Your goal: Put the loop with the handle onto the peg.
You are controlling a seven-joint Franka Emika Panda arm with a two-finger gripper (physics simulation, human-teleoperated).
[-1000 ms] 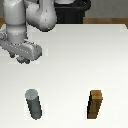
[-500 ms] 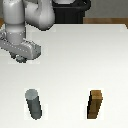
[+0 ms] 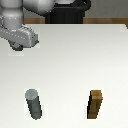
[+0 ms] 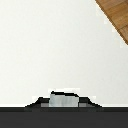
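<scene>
The gripper [image 3: 19, 47] sits low over the white table [image 3: 75, 65]. Its fingers are in view, so I can tell they are pinching. A grey bit [image 4: 64, 99] shows right by them. The peg [image 3: 34, 103] stands far from the fingers, with a brown block [image 3: 95, 104] beside it.

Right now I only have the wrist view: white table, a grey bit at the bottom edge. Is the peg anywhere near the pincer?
Observer: No. The peg stands upright low in the exterior view, on its left. The pincer hangs much higher up on that same side.
Operator: Anything else on the table?
Observer: A brown block stands on the exterior view's right, level with the peg and well apart from it on the table.
</scene>
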